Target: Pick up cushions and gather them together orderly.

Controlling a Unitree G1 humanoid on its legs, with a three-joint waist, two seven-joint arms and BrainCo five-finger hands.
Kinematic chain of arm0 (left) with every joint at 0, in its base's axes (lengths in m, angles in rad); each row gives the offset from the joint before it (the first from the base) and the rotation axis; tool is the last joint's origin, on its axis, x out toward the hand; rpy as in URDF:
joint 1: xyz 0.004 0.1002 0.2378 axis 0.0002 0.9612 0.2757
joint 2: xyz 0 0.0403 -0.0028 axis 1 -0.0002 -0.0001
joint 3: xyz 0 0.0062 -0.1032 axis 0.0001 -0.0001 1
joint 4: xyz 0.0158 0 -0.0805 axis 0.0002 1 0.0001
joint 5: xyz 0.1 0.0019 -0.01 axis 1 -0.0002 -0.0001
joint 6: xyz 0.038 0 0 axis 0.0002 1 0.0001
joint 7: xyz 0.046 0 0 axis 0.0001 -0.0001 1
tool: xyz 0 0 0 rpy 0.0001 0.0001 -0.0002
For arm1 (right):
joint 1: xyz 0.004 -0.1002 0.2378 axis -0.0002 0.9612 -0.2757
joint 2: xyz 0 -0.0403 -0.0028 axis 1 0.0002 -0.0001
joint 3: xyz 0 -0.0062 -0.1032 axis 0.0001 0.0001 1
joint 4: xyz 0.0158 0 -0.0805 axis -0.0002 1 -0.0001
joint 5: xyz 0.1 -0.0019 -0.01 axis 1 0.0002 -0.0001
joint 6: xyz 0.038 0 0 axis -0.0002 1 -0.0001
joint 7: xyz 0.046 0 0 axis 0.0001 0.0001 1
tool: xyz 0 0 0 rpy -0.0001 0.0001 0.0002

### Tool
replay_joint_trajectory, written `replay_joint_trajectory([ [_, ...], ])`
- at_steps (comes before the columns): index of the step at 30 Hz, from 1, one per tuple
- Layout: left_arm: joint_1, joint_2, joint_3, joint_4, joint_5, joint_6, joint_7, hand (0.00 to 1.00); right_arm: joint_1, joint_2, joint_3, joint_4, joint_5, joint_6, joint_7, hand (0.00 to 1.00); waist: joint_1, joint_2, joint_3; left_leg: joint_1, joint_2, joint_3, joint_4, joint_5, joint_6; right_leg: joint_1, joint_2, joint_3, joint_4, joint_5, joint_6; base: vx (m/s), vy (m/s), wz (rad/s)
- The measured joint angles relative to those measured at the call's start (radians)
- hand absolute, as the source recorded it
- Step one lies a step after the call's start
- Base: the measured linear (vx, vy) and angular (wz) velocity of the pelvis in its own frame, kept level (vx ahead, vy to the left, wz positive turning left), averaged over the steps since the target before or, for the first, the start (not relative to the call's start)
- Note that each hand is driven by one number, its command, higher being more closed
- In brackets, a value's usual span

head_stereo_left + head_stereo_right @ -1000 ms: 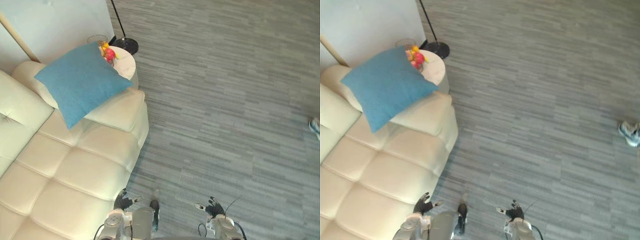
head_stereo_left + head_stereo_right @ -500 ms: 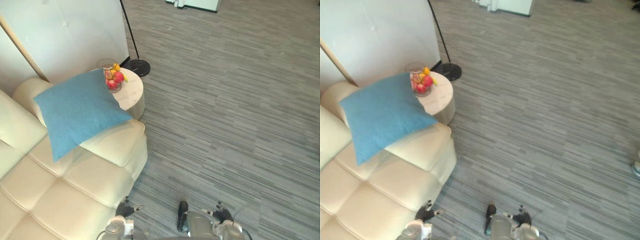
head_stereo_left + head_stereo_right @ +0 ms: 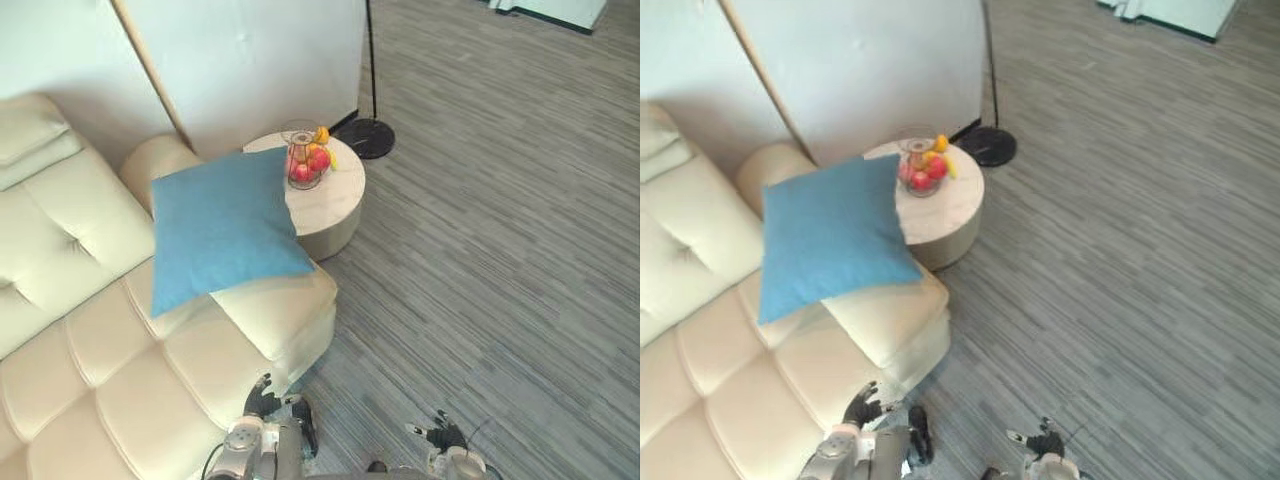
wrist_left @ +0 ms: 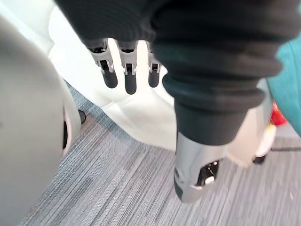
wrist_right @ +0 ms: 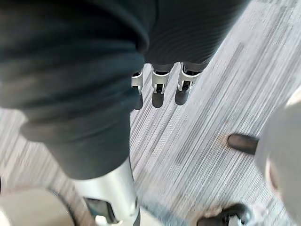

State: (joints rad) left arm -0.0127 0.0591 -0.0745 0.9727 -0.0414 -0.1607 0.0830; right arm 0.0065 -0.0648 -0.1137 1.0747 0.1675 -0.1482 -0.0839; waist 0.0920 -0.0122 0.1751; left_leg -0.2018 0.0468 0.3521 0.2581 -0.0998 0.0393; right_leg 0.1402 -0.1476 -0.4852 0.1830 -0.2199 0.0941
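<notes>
A blue cushion (image 3: 222,226) leans on the armrest of the cream sofa (image 3: 80,330), its corner overlapping the round side table (image 3: 335,200). My left hand (image 3: 262,397) hangs low by the sofa's front corner, fingers (image 4: 129,75) relaxed and empty, with a sliver of the blue cushion (image 4: 288,84) at the edge of its wrist view. My right hand (image 3: 445,437) hangs over the carpet, fingers (image 5: 159,90) straight, holding nothing. Both hands are far below the cushion.
A wire bowl of fruit (image 3: 307,160) stands on the round side table. A floor lamp's black base (image 3: 365,138) and pole sit behind it by the white wall (image 3: 250,60). Grey striped carpet (image 3: 500,250) spreads to the right.
The whole picture has swung, so the camera has moved: the sofa's back and the side table now sit nearer the middle. Both hands still hang low and empty.
</notes>
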Motion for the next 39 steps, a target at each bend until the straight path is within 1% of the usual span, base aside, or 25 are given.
replay_joint_trajectory([
  [1,-0.001,0.001,0.0,0.008,0.0,0.001,0.0,0.0,0.0,-0.001,0.0,0.0,0.0,0.0,0.001,0.0,0.001,0.001,-0.001,0.031,-0.013,-0.015,0.008,-0.024,0.004,-0.013,-0.033,0.01,0.117,-0.004,0.006,0.36,0.177,0.48],
  [3,0.005,0.007,-0.002,0.013,-0.001,0.001,0.0,0.0,0.001,0.006,0.0,-0.002,0.0,0.0,0.004,0.0,0.001,-0.001,-0.001,0.085,-0.033,-0.06,0.001,-0.049,0.015,-0.066,-0.085,0.043,0.348,0.008,0.017,0.32,0.131,0.62],
  [4,0.008,0.011,-0.004,0.015,-0.001,0.003,-0.001,0.0,0.002,0.012,0.0,-0.002,0.0,0.0,0.006,0.0,-0.005,-0.004,0.0,0.118,-0.042,-0.093,-0.002,-0.064,0.018,-0.094,-0.096,0.078,0.464,-0.007,0.017,0.33,0.068,0.9],
  [5,0.015,0.022,-0.003,0.015,-0.001,0.004,0.0,0.0,0.001,0.016,0.004,-0.003,0.0,-0.001,0.007,0.0,-0.005,-0.006,-0.001,0.165,-0.047,-0.129,-0.021,-0.073,0.016,-0.133,-0.079,0.126,0.538,-0.045,0.016,0.33,0.046,0.85],
  [6,0.018,0.028,-0.004,0.015,-0.001,0.004,0.0,0.0,-0.002,0.017,0.007,-0.004,0.0,-0.001,0.008,0.0,-0.006,-0.004,-0.001,0.185,-0.048,-0.143,-0.035,-0.073,0.015,-0.153,-0.068,0.142,0.545,-0.059,0.011,0.37,0.021,0.92],
  [7,0.021,0.043,-0.003,0.015,-0.001,0.006,0.002,0.0,-0.011,0.017,0.017,-0.008,0.001,-0.002,0.008,0.0,-0.011,0.0,-0.002,0.21,-0.047,-0.18,-0.052,-0.072,0.015,-0.198,-0.033,0.179,0.494,-0.077,-0.001,0.3,0.0,0.72],
  [8,0.022,0.046,-0.003,0.015,-0.001,0.007,0.002,0.0,-0.011,0.017,0.019,-0.013,0.001,-0.003,0.008,0.0,-0.014,-0.001,-0.003,0.214,-0.047,-0.199,-0.055,-0.072,0.015,-0.214,-0.016,0.199,0.453,-0.078,-0.003,0.33,-0.029,0.96],
  [10,0.025,0.044,-0.003,0.015,-0.001,0.008,0.006,0.0,-0.01,0.015,0.019,-0.03,0.003,-0.003,0.007,0.0,-0.03,0.002,-0.004,0.221,-0.049,-0.256,-0.064,-0.071,0.012,-0.259,0.041,0.317,0.296,-0.07,-0.007,0.23,-0.08,1.03],
  [11,0.026,0.043,-0.01,0.015,-0.001,0.009,0.006,0.0,-0.007,0.015,0.019,-0.035,0.009,-0.005,0.006,0.0,-0.041,-0.005,-0.007,0.223,-0.059,-0.299,-0.063,-0.071,0.001,-0.28,0.064,0.407,0.198,-0.034,-0.011,0.21,-0.121,1.23],
  [12,0.026,0.044,-0.028,0.015,-0.001,0.008,0.006,0.0,0.0,0.015,0.018,-0.035,0.009,-0.006,0.005,0.0,-0.042,-0.015,-0.011,0.23,-0.074,-0.325,-0.062,-0.076,-0.008,-0.281,0.065,0.455,0.133,0.029,-0.016,0.27,-0.187,1.18],
  [13,0.027,0.045,-0.033,0.016,-0.001,0.008,0.006,0.0,0.014,0.017,0.019,-0.035,0.01,-0.006,0.005,0.0,-0.041,-0.029,-0.011,0.238,-0.091,-0.344,-0.06,-0.083,-0.018,-0.277,0.056,0.469,0.1,0.096,-0.032,0.19,-0.173,0.97],
  [14,0.025,0.035,-0.03,0.023,-0.002,0.009,0.009,0.0,0.023,0.01,0.017,-0.029,0.01,-0.005,0.005,0.0,-0.042,-0.022,-0.009,0.241,-0.095,-0.382,-0.057,-0.095,-0.035,-0.269,0.046,0.451,0.102,0.113,-0.038,0.27,-0.245,0.89],
  [15,0.031,0.024,-0.031,0.02,-0.001,0.0,0.012,0.0,0.027,0.001,0.007,-0.029,0.011,-0.005,0.005,0.0,-0.036,0.002,-0.025,0.234,-0.078,-0.407,-0.057,-0.094,-0.041,-0.247,0.055,0.416,0.062,0.116,-0.042,0.21,-0.189,0.71],
  [16,0.033,0.018,-0.03,0.02,-0.001,-0.001,0.012,0.0,0.023,-0.002,0.003,-0.03,0.012,-0.006,0.005,0.0,-0.034,0.011,-0.027,0.231,-0.068,-0.417,-0.059,-0.097,-0.046,-0.234,0.06,0.398,0.037,0.121,-0.048,0.22,-0.196,0.58],
  [18,0.036,0.006,-0.025,0.022,-0.001,-0.001,0.014,0.0,0.027,0.005,-0.005,-0.033,0.032,-0.01,0.004,0.0,-0.039,0.022,-0.029,0.208,-0.038,-0.415,-0.038,-0.101,-0.065,-0.193,0.074,0.333,-0.024,0.135,-0.063,0.13,-0.135,0.66],
  [19,0.037,0.005,-0.025,0.022,-0.001,-0.001,0.013,0.0,0.032,0.007,-0.006,-0.034,0.032,-0.01,0.004,0.0,-0.037,0.02,-0.028,0.202,-0.03,-0.405,-0.025,-0.105,-0.075,-0.179,0.075,0.315,-0.035,0.135,-0.064,0.09,-0.092,0.72],
  [20,0.035,0.003,-0.026,0.022,-0.001,-0.001,0.013,0.0,0.035,0.007,-0.012,-0.033,0.035,-0.01,0.003,0.0,-0.036,0.017,-0.026,0.201,-0.004,-0.337,-0.008,-0.121,-0.097,-0.156,0.076,0.288,-0.05,0.137,-0.066,0.05,-0.055,0.61],
  [21,0.033,0.0,-0.029,0.022,-0.001,-0.001,0.013,0.0,0.035,0.006,-0.019,-0.033,0.04,-0.01,0.003,0.0,-0.039,0.017,-0.026,0.201,0.017,-0.262,0.0,-0.129,-0.105,-0.142,0.076,0.265,-0.056,0.137,-0.067,0.04,-0.032,0.67],
  [22,0.03,-0.003,-0.033,0.022,-0.001,-0.002,0.012,0.0,0.034,-0.006,-0.037,-0.037,0.042,-0.012,0.001,0.0,-0.038,0.016,-0.027,0.199,0.033,-0.186,0.003,-0.13,-0.102,-0.135,0.076,0.241,-0.058,0.136,-0.066,0.01,-0.003,0.48],
  [24,0.029,0.002,-0.033,0.022,0.0,-0.002,0.013,0.0,0.034,-0.012,-0.039,-0.038,0.049,-0.013,0.0,0.0,-0.032,0.007,-0.032,0.187,0.026,-0.186,0.011,-0.126,-0.101,-0.135,0.071,0.235,-0.071,0.135,-0.064,0.0,0.032,0.27],
  [25,0.029,0.008,-0.033,0.022,0.0,-0.002,0.015,0.0,0.035,-0.008,-0.039,-0.038,0.05,-0.013,0.002,0.0,-0.036,0.004,-0.035,0.183,0.014,-0.201,0.009,-0.121,-0.094,-0.118,0.065,0.223,-0.095,0.144,-0.052,0.0,0.051,0.24],
  [30,0.031,0.01,-0.036,0.023,0.0,-0.002,0.024,0.0,0.045,-0.008,-0.042,-0.038,0.05,-0.013,0.0,0.0,-0.037,0.009,-0.036,0.185,-0.012,-0.229,-0.021,-0.09,-0.089,-0.093,0.054,0.199,-0.137,0.165,-0.046,-0.01,0.028,0.24],
  [34,0.032,0.023,-0.043,0.022,-0.001,-0.002,0.029,0.0,0.043,-0.007,-0.064,-0.077,0.048,-0.013,-0.006,0.0,-0.039,0.014,-0.037,0.231,-0.029,-0.249,-0.15,-0.006,-0.092,-0.085,0.051,0.183,-0.164,0.185,-0.056,-0.04,-0.042,0.14],
  [37,0.038,0.033,-0.041,0.011,-0.002,-0.002,0.035,0.0,0.034,-0.018,-0.071,-0.114,0.046,-0.018,-0.015,0.0,-0.039,0.019,-0.039,0.257,-0.021,-0.25,-0.205,0.019,-0.099,-0.085,0.062,0.183,-0.172,0.193,-0.068,-0.07,-0.055,-0.01],
  [39,0.056,0.045,-0.019,-0.038,-0.007,-0.002,0.045,0.0,0.038,-0.028,-0.076,-0.183,0.035,-0.022,-0.021,0.0,-0.041,0.021,-0.04,0.268,-0.012,-0.25,-0.233,0.031,-0.101,-0.085,0.073,0.183,-0.178,0.202,-0.076,-0.1,-0.059,-0.06],
])
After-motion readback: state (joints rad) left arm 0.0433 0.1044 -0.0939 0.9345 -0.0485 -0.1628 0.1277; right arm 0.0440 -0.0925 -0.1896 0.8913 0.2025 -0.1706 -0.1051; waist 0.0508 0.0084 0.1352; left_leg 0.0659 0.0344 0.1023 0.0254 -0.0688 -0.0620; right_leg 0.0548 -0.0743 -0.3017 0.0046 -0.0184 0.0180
